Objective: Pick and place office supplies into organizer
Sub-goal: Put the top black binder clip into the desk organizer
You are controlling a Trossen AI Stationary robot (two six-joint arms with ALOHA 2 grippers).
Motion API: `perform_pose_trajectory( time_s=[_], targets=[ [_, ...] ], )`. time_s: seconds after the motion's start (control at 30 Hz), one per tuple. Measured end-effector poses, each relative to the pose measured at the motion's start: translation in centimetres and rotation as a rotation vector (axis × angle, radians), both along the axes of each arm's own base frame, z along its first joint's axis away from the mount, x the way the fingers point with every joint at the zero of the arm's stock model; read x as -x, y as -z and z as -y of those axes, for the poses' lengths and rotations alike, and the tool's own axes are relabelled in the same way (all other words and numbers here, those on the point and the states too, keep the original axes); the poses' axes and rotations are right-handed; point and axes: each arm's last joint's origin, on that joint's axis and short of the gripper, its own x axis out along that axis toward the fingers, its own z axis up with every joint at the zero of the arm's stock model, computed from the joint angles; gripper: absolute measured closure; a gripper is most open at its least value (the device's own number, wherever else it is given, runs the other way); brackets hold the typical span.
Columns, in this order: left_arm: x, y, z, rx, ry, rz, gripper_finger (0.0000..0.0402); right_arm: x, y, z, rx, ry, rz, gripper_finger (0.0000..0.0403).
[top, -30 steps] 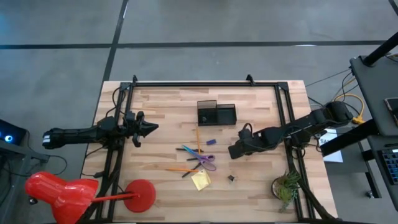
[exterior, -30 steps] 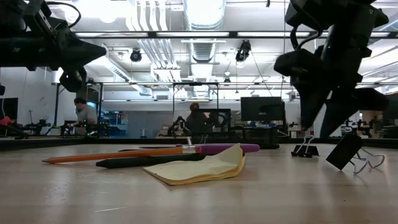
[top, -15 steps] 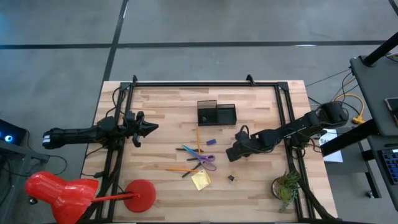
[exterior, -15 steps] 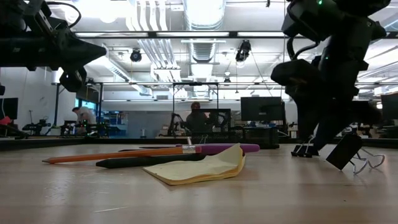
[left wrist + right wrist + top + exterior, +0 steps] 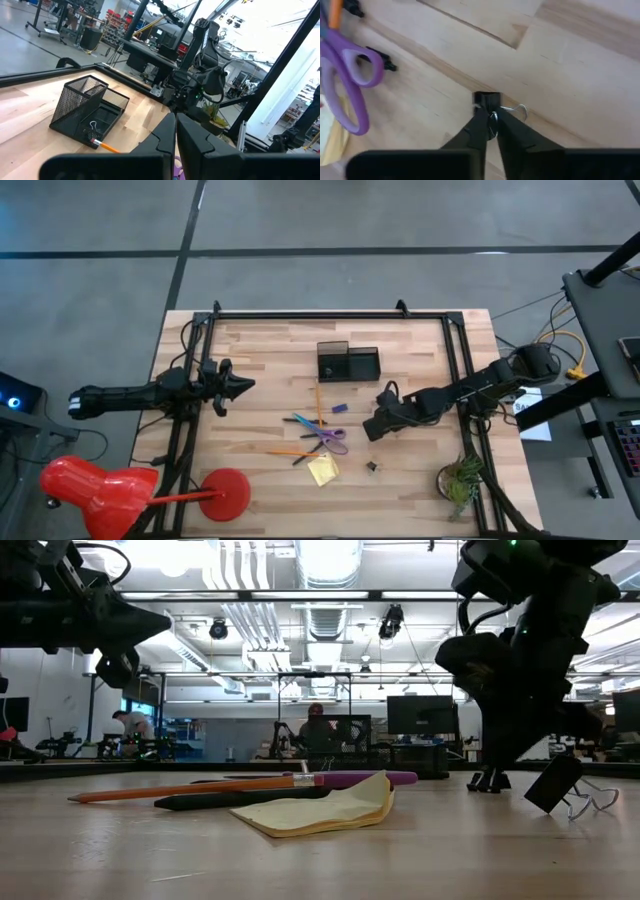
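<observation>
The right gripper point(image 5: 490, 131) is down at the table point(image 5: 270, 360), jaws pinching a small black binder clip point(image 5: 487, 100) beside the purple scissors point(image 5: 350, 85). Farther off stands the mesh organizer point(image 5: 348, 363). The left gripper point(image 5: 240, 385) hovers at the left edge, jaws pressed together.

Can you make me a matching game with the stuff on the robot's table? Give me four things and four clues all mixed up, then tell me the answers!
Things:
1. scissors
2. sticky notes
3. organizer
4. right gripper

Clues:
A. black mesh box
B. pinching a small black clip
C. purple handles
D. yellow, lying by the pencils

Pairs: 1-C, 2-D, 3-A, 4-B
</observation>
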Motion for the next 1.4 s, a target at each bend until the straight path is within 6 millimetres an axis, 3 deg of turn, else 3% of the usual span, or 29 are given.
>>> perform_pose_trajectory(
  time_s=[0.1, 0.23, 0.47, 0.67, 0.87, 1.0, 1.23, 1.4],
  targets=[
    [0.0, 0.0, 0.0, 0.0, 0.0, 0.0, 0.0402, -0.6, -0.6, 0.2, 0.053, -0.032, 0.026, 0.0391],
    [0.0, 0.0, 0.0, 0.0, 0.0, 0.0, 0.0402, -3.0, -2.8, 1.5, 0.14, -0.106, 0.173, 0.0395],
    [0.0, 0.0, 0.0, -0.001, 0.0, 0.004, 0.0402, -5.9, -5.8, 7.5, 0.321, -0.099, 0.22, 0.0395],
    [0.0, 0.0, 0.0, -0.001, 0.0, 0.002, 0.0402, -9.1, -6.3, 11.5, 0.368, -0.168, 0.206, 0.0395],
    [0.0, 0.0, 0.0, -0.001, 0.0, 0.002, 0.0402, -13.2, -4.5, 12.4, 0.358, -0.263, 0.104, 0.0395],
    [0.0, 0.0, 0.0, -0.001, 0.0, 0.005, 0.0402, -14.7, -3.7, 13.0, 0.389, -0.241, 0.004, 0.0394],
    [0.0, -0.1, 0.0, 0.0, 0.0, 0.008, 0.0402, -15.2, -5.2, 13.1, 0.453, -0.203, 0.023, 0.0394],
    [0.0, 0.0, 0.0, 0.0, 0.0, 0.001, 0.0402, -14.0, -4.4, 13.5, 0.401, -0.173, -0.096, 0.0394]
  ],
)
